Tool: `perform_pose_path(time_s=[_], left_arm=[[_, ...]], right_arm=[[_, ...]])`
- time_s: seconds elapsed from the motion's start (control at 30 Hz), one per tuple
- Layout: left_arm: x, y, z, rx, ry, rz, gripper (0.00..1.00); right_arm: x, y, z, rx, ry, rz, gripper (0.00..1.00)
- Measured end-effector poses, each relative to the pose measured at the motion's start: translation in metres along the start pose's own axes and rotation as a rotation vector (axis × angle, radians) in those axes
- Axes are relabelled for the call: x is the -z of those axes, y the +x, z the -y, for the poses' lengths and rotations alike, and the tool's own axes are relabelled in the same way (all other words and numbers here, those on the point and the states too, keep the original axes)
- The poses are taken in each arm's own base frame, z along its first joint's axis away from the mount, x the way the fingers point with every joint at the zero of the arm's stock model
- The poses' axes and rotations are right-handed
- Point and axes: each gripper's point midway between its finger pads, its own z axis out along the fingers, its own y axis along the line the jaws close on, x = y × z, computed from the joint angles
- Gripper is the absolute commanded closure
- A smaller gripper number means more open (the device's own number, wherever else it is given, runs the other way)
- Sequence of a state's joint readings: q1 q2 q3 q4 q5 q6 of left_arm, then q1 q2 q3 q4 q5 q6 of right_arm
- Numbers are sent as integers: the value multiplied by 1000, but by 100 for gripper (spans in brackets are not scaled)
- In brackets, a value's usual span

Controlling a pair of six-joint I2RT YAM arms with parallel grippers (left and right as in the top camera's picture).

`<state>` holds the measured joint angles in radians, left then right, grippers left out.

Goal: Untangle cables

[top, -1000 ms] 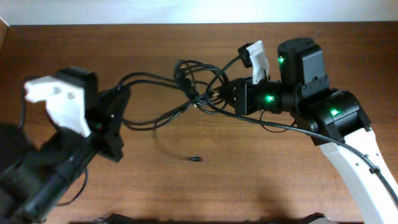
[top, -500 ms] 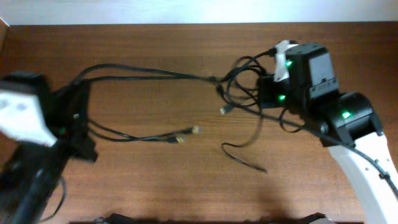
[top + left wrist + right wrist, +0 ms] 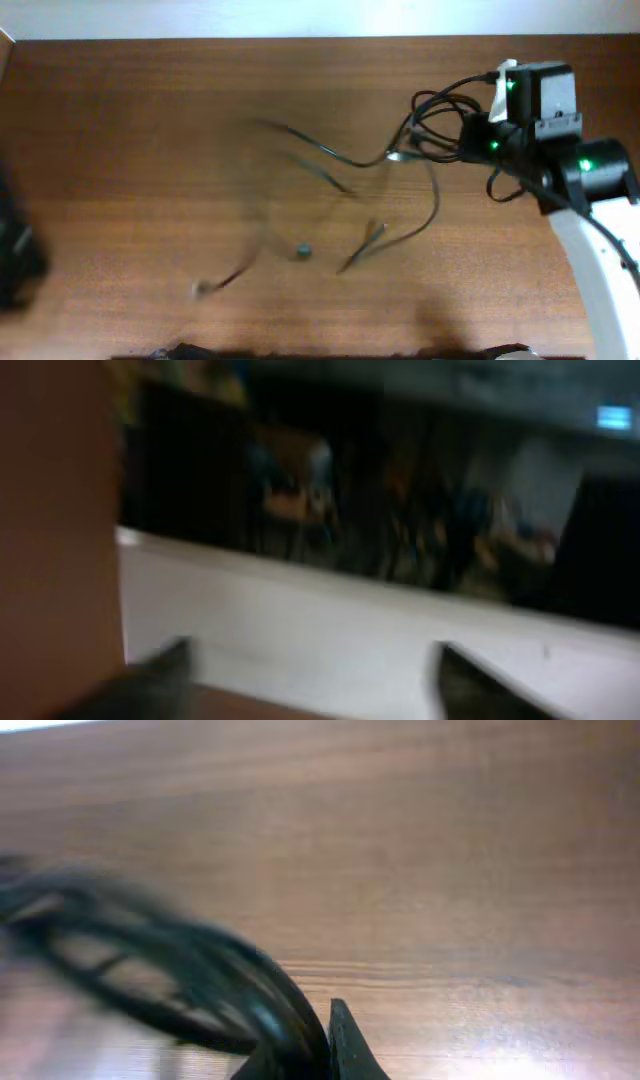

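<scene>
My right gripper is shut on a bunch of thin black cables at the right of the table. In the right wrist view the cables curve out to the left of the closed fingertips. From the grip, blurred strands trail left and down over the wood, with loose ends near the middle and one further left. My left gripper is open and empty, its dark fingers wide apart. Only a dark blur of the left arm shows at the overhead view's left edge.
A small dark cable plug swings over the wooden table among the trailing strands. The left wrist camera looks past a white ledge toward a dim, blurred background. The table's far edge meets a pale wall.
The left gripper opened, let go of the cables and pulled back to the left edge. The right arm moved further right with its bunch, and the freed strands are dropping onto the table.
</scene>
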<state>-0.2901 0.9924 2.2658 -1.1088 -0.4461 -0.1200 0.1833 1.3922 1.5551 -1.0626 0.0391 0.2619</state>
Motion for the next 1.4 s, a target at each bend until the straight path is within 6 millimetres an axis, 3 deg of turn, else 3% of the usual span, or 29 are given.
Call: perform_pose_path(time_s=[0.07,0.13,0.3,0.4,0.57,0.67,0.77,0.87,1.0,1.23,1.33,1.37,1.4], left_arm=[[40,-21,-20,47,-9,91,1],[45,-21,-22,46,-6,92,1],[10,23,15,-29,115,-93,1],[8,45,31,-52,201,-186,1],[5,91,58,-124,345,-363,1],[-15,127,83,-159,441,-496,1],[-36,164,108,-158,527,-632,1],[-58,196,132,-159,603,-748,1],[-67,227,139,-288,680,-829,1],[-48,234,150,-598,959,-730,1],[-48,232,153,-634,995,-696,14],[-49,231,154,-642,1003,-682,22],[-50,229,155,-649,1009,-667,37]], right_arm=[[-6,3,-5,5,-25,-22,96],[-4,3,-17,19,-93,-25,96],[6,5,-60,94,-349,-40,96],[21,10,-92,149,-557,-51,96],[64,10,-135,251,-806,-23,96],[104,17,-175,365,-933,17,95],[130,29,-199,437,-1014,27,95],[141,41,-213,476,-1057,10,95],[149,45,-218,470,-1098,-7,95],[203,29,-227,402,-1234,4,94],[218,33,-230,369,-1313,-51,94],[225,34,-232,361,-1350,-69,94],[233,34,-234,358,-1389,-80,94]])
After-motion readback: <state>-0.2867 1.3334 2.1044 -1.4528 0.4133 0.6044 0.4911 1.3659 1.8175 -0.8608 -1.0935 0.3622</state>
